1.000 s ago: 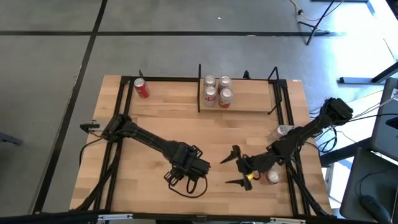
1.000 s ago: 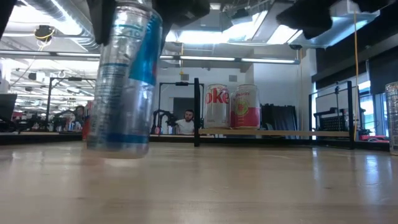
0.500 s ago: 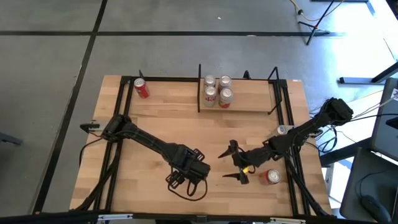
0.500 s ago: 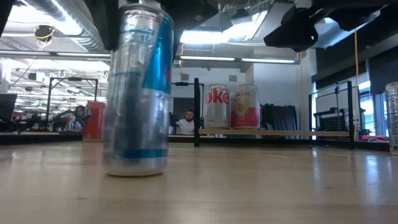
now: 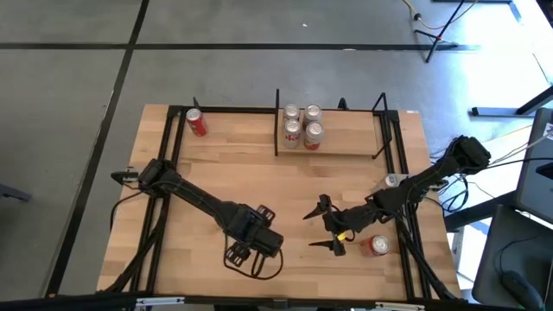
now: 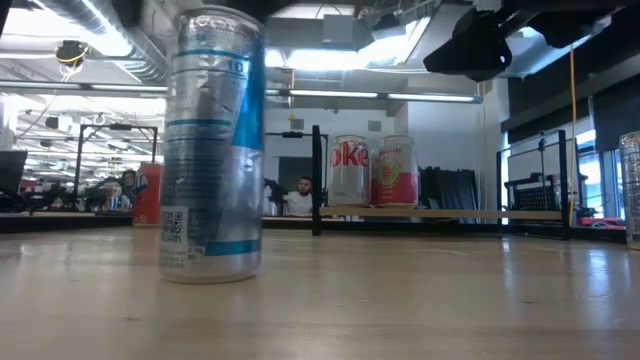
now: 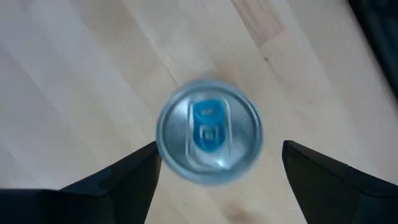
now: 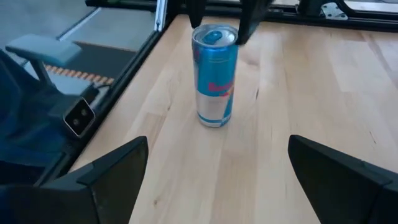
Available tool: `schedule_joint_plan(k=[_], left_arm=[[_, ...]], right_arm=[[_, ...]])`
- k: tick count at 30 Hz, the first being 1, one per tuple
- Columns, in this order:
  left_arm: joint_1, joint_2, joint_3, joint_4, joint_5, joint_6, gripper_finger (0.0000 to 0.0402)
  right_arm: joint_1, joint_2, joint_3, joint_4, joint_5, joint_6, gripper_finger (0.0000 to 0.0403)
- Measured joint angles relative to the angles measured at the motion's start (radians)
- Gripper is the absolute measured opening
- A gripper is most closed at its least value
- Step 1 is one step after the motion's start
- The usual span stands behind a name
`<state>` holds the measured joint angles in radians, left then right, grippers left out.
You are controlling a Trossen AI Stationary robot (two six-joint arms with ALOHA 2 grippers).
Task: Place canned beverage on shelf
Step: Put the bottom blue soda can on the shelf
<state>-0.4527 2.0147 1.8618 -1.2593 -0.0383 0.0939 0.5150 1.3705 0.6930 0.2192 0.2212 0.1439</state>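
One slim silver-and-blue can (image 6: 212,148) upright on desk (image 5: 225,173) near front edge, no longer tilted or lifted as a second ago. Left gripper (image 7: 217,163) straight above it, fingers (image 7: 118,180) spread wider than before, clear of can's sides; arm drawn slightly back toward desk's left. Right gripper (image 5: 327,228) well above desk right of the can, spread wide, shifted left from a second ago, facing can. Four cans (image 5: 302,125) unchanged on shelf (image 5: 346,138) at rear. Red can (image 5: 196,123) standing far left.
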Motion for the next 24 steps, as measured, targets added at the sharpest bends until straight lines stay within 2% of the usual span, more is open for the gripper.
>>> schedule_joint_plan(k=[4,9,15,20,24], left_arm=[[-0.041,-0.05,-0.01,-0.003,-0.022,-0.23,0.0315],[-0.142,-0.115,-0.079,0.002,-0.254,-0.456,0.0315],[-0.242,-0.196,-0.2,0.011,-0.448,-0.824,0.0315],[-0.366,-0.202,-0.328,0.138,-0.569,-1.132,0.0315],[-0.42,-0.194,-0.458,0.398,-0.634,-1.264,0.0315]], right_arm=[[0.001,0.0,0.0,0.015,0.003,0.009,0.0372],[0.002,0.002,0.0,0.018,-0.004,0.009,0.0372],[0.002,0.002,0.0,0.024,-0.003,0.009,0.0372],[0.002,0.034,0.0,0.087,0.024,0.009,0.0372],[0.001,0.104,0.0,0.163,0.091,0.007,0.0372]])
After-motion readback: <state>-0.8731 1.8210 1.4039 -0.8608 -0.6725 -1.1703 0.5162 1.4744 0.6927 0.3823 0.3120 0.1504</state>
